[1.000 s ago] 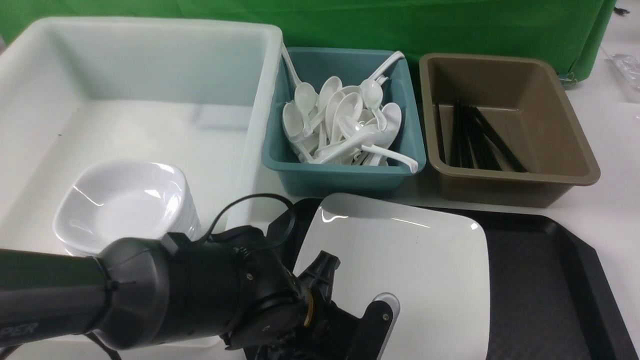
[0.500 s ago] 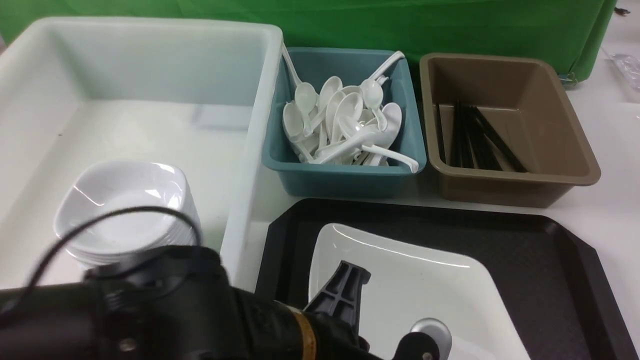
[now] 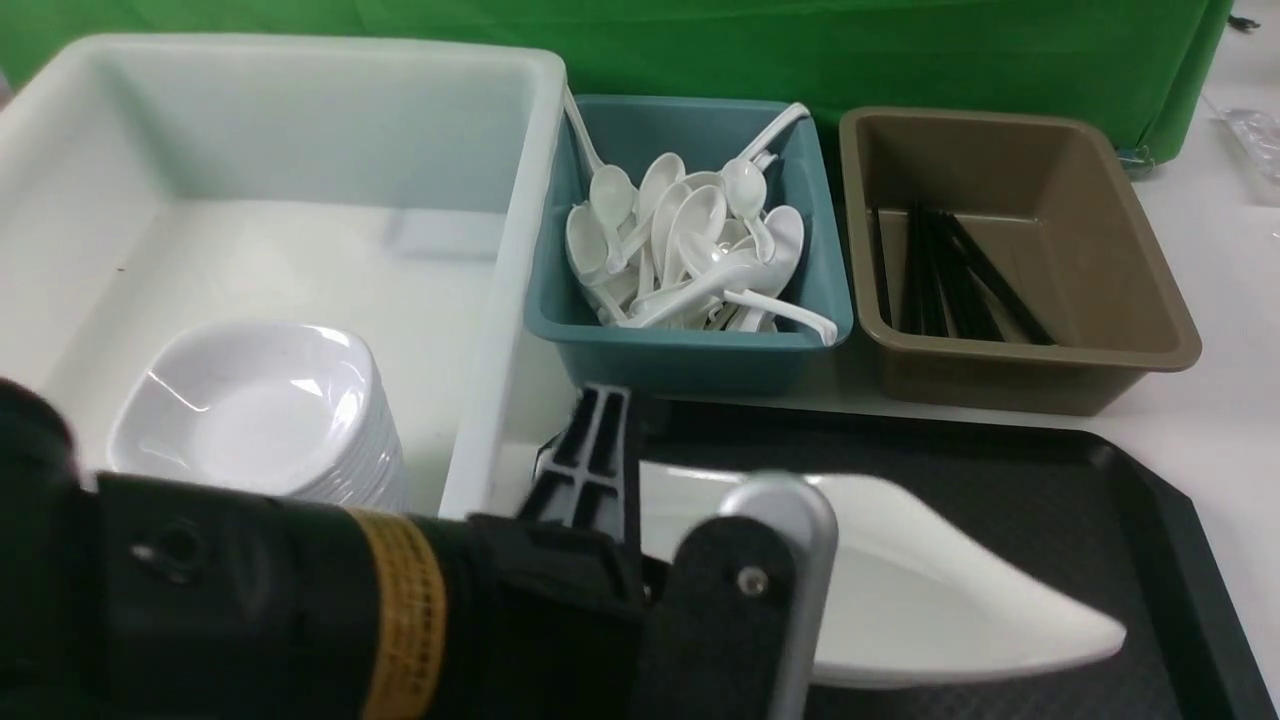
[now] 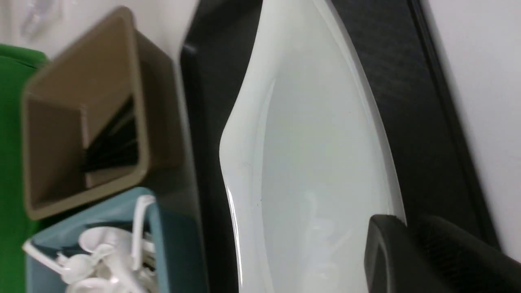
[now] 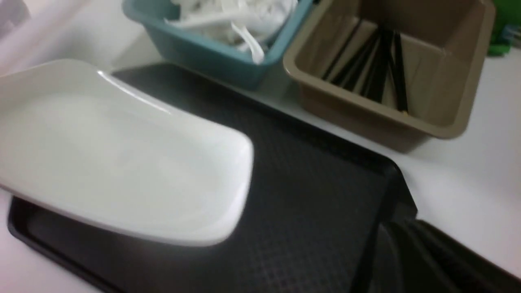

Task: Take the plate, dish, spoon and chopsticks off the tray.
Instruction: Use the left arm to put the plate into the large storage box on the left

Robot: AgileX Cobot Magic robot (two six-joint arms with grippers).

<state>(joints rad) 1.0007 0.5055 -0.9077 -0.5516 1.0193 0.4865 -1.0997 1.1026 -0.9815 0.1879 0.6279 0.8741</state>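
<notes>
My left gripper [image 3: 690, 460] is shut on the near left rim of the large white plate [image 3: 900, 600]. It holds the plate tilted above the black tray [image 3: 1100, 520]. In the left wrist view one finger [image 4: 386, 252] lies on the plate [image 4: 317, 142] and the other under its rim, over the tray [image 4: 390, 81]. My right gripper [image 5: 411, 260] looks shut and empty beside the tray's corner [image 5: 317, 195], apart from the plate [image 5: 122, 154]. No spoon, chopsticks or small dish shows on the tray.
A white tub [image 3: 500, 250] at the left holds a stack of small white dishes [image 3: 250, 410]. A teal bin [image 3: 690, 350] holds several white spoons. A brown bin [image 3: 1020, 370] holds black chopsticks [image 3: 950, 280]. A green cloth hangs behind.
My left arm has risen towards the camera and turned. The plate in it went from tipped up facing the camera to nearly edge-on, high over the tray.
</notes>
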